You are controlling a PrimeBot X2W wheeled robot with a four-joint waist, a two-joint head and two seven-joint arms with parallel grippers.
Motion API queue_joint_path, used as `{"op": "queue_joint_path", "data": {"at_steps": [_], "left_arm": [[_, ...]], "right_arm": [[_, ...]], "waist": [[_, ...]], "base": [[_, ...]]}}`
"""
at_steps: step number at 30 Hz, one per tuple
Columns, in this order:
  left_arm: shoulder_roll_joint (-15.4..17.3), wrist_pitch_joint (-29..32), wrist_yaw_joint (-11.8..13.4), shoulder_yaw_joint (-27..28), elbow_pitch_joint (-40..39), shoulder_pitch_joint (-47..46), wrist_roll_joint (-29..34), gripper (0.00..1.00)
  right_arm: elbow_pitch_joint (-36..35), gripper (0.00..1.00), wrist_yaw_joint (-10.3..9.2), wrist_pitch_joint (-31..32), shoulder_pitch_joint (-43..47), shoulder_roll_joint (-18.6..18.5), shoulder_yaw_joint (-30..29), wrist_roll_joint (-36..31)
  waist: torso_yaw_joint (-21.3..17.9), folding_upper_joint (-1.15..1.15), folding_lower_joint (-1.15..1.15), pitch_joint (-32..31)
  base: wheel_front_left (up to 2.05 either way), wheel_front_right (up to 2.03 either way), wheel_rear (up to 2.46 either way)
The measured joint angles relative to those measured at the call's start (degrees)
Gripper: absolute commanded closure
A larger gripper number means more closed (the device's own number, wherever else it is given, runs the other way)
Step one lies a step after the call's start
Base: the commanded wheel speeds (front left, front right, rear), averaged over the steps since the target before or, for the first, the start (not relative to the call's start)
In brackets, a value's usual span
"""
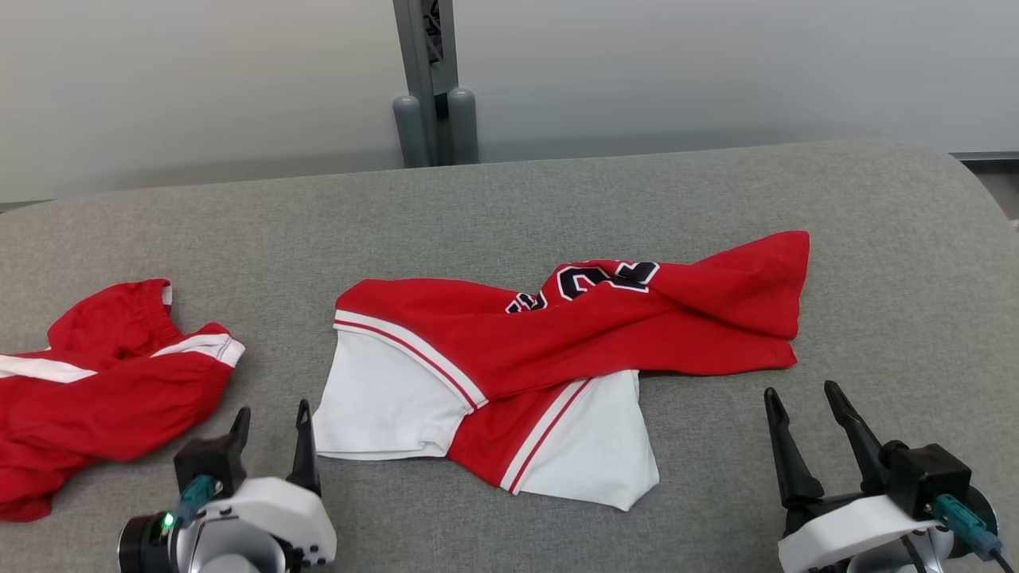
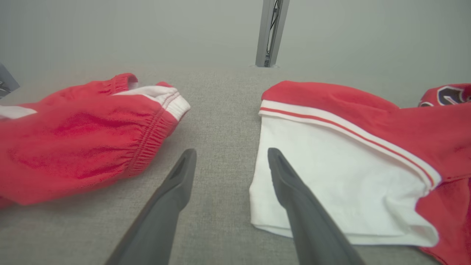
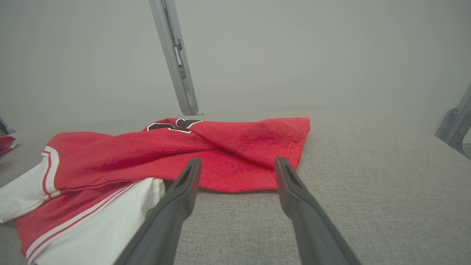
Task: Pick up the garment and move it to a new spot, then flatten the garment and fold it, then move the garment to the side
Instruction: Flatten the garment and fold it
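Left hand (image 1: 272, 407) open beside garment (image 1: 557, 342); wrist view: elastic on second garment (image 2: 73, 132).

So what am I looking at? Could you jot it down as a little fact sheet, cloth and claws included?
Surface: grey fabric-covered table
Middle garment: red and white jersey, rumpled, folded over itself, dark lettering showing
Other garment: red and white piece at the robot's left, apart from the jersey
Left gripper: open, empty, by the jersey's white part
Right gripper: open, empty, just short of the jersey's red edge
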Motion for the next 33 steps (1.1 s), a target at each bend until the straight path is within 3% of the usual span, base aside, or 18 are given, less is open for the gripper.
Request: {"op": "queue_joint_path", "data": {"at_steps": [4,8,14,20,21,22,23,28,33], "left_arm": [[-0.14,-0.38,-0.1,1.2,-0.45,2.56,-1.53,0.0],[-1.6,-0.54,-2.33,1.49,-0.21,3.93,-4.02,0.0],[-3.01,0.11,-4.6,0.7,2.44,2.64,-5.35,0.0],[-3.15,0.4,-5.35,-0.12,6.56,0.19,-5.31,0.0],[-3.1,0.32,-5.37,-0.33,7.26,-0.19,-5.08,0.05],[-3.1,0.14,-5.61,-0.43,7.8,-0.48,-5.04,0.65],[-3.1,0.14,-5.75,-0.68,8.48,-0.75,-4.98,1.0],[-3.37,-0.46,-6.44,-1.07,9.66,-1.17,-4.58,1.0],[-3.18,-1.12,-6.79,-0.93,7.95,-0.97,-4.42,1.0]], "right_arm": [[-0.03,0.0,0.0,0.0,0.08,-0.01,-0.29,0.05],[0.11,0.0,0.0,0.0,0.34,0.0,0.01,0.37],[0.29,0.0,0.0,0.0,-0.05,0.0,0.76,0.41],[0.41,0.0,0.0,0.0,-0.2,0.0,0.88,0.04],[0.42,0.0,0.0,0.0,-0.2,0.0,0.87,0.03],[0.41,0.0,0.0,0.0,-0.2,0.0,0.8,0.03],[0.41,0.0,0.0,0.0,-0.2,0.01,0.8,0.02],[1.38,0.0,0.0,-0.01,-0.19,0.01,0.4,0.0],[8.64,0.0,0.0,-0.01,-2.82,-0.01,-1.9,2.2]], "waist": [[0.44,0.0,0.0,-0.04],[0.91,0.0,0.0,-0.17],[0.63,0.0,0.0,-0.01],[-0.77,0.0,0.0,0.49],[-1.02,0.0,0.0,0.58],[-1.26,0.0,0.0,0.68],[-1.46,0.0,0.0,0.76],[-1.73,0.0,0.0,1.04],[-0.91,0.0,0.0,1.37]], "base": [[0.0,0.0,0.0],[0.0,0.0,0.0],[0.0,0.0,0.0],[0.0,0.0,0.0],[0.0,0.0,0.0],[0.0,0.0,0.0],[0.0,0.0,0.0],[0.0,0.0,0.0],[0.0,0.0,0.0]]}}
